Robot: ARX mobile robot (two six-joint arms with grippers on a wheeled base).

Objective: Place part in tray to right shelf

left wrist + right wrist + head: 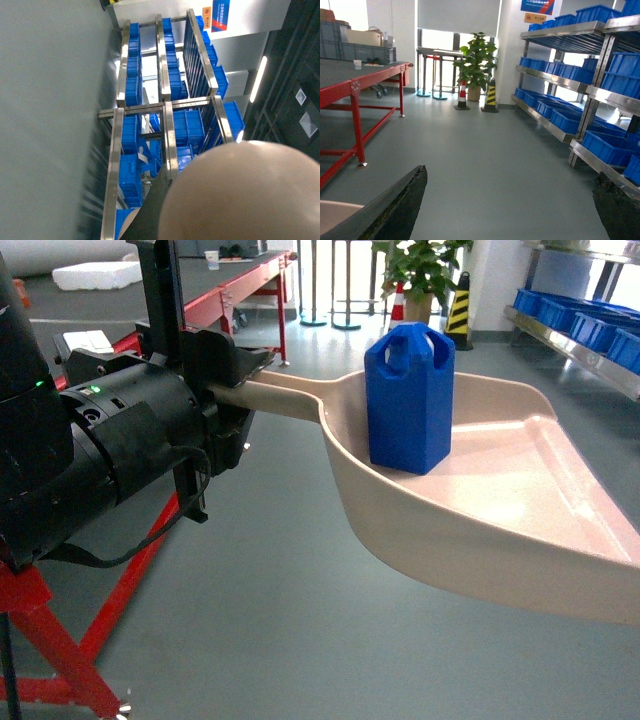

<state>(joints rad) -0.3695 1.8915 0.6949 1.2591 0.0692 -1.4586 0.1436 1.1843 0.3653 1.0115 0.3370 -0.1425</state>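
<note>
The bright-blue part (410,398) stands upright at the back of the beige-pink tray (520,500), which is held in the air over the floor. My left gripper (228,392) is shut on the tray's long handle. In the left wrist view the tray's (245,195) rounded body fills the lower right, with the right shelf (165,105) beyond it. The right shelf (575,340) shows at the far right of the head view. My right gripper (510,205) is open over bare floor, its dark fingertips (395,210) far apart. The shelf (570,80) runs along its right side.
Blue crates (560,117) fill the shelf's levels. A red-framed table (355,85) stands on the left, its leg (70,650) close below my left arm. A potted plant (476,62) and striped cones (491,97) stand by the far wall.
</note>
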